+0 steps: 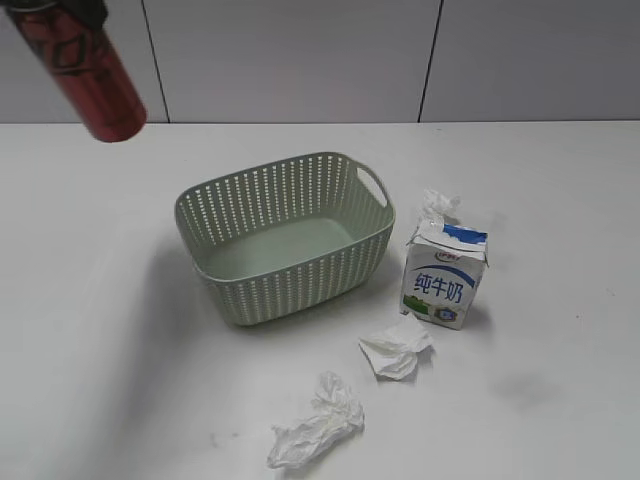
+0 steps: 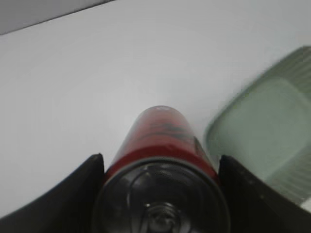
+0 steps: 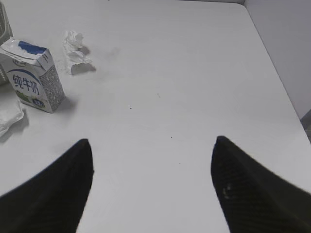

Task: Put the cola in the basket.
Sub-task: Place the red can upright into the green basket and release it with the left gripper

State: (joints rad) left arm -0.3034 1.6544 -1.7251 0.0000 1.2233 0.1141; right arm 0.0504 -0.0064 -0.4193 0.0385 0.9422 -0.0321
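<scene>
Jaws of the left gripper (image 2: 160, 194) are pinching one cola (image 1: 88, 75) aloft; the right gripper (image 3: 151, 184) is gaping wide. One basket (image 1: 285, 285) is sitting empty, beside one milk carton (image 1: 445, 275) and three crumpled tissues (image 1: 315, 425).

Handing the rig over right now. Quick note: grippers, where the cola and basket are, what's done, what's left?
Left gripper: shut on the cola, held tilted in the air, up and left of the basket.
Right gripper: open, empty, over bare table.
Basket: empty; milk carton to its right, crumpled tissues in front.
Done: cola picked up.
Left: carry it over the basket, lower, release.
</scene>
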